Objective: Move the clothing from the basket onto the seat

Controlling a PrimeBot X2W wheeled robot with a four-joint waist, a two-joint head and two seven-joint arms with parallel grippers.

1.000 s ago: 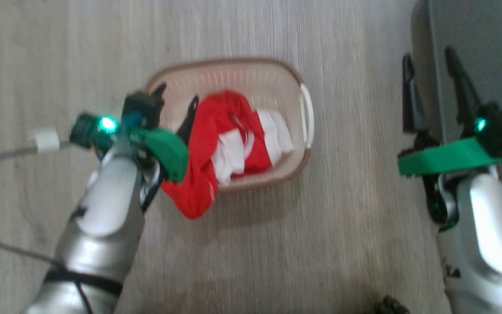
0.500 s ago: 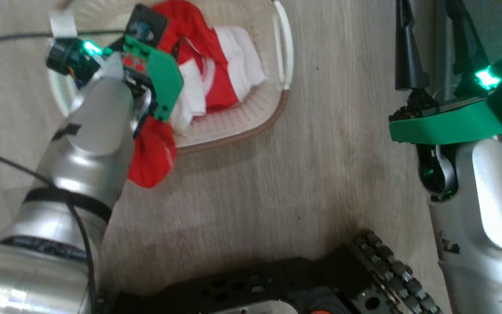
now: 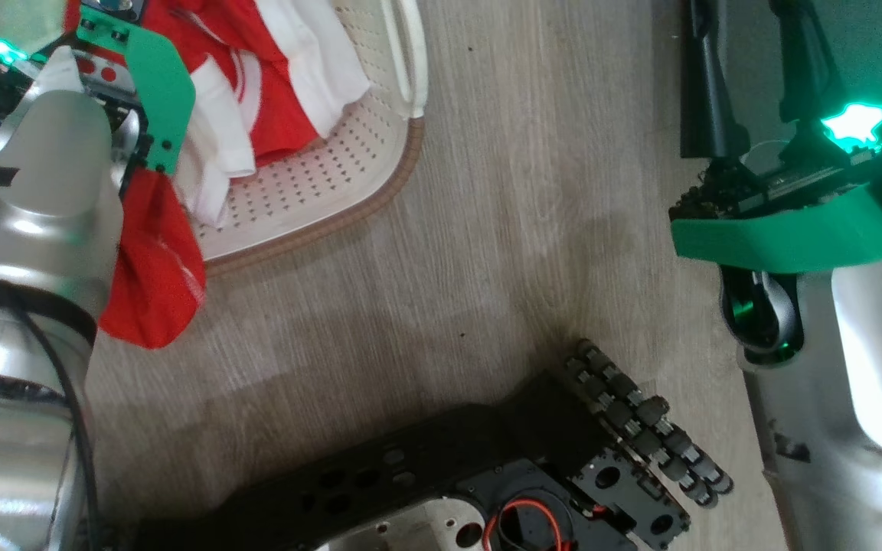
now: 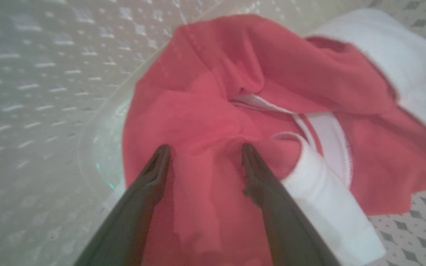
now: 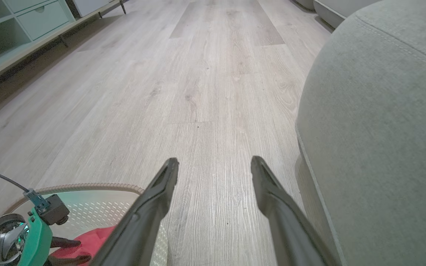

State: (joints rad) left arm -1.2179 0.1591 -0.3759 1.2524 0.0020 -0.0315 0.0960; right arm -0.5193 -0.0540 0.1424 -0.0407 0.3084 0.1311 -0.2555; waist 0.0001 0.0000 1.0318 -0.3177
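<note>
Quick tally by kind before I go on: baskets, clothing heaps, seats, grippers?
Basket: 1
Clothing heap: 1, red and white; I cannot tell how many garments are in it
Seat: 1
Grippers: 2, left gripper and right gripper, both open
Total: 5

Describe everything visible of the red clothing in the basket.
The soft bright red fabric clothing with white panels and trim lies crumpled in the cream perforated plastic basket, folds bunched. One red end hangs out over its brown rim. The open left claw sits astride a red fold, not closed on it.
</note>
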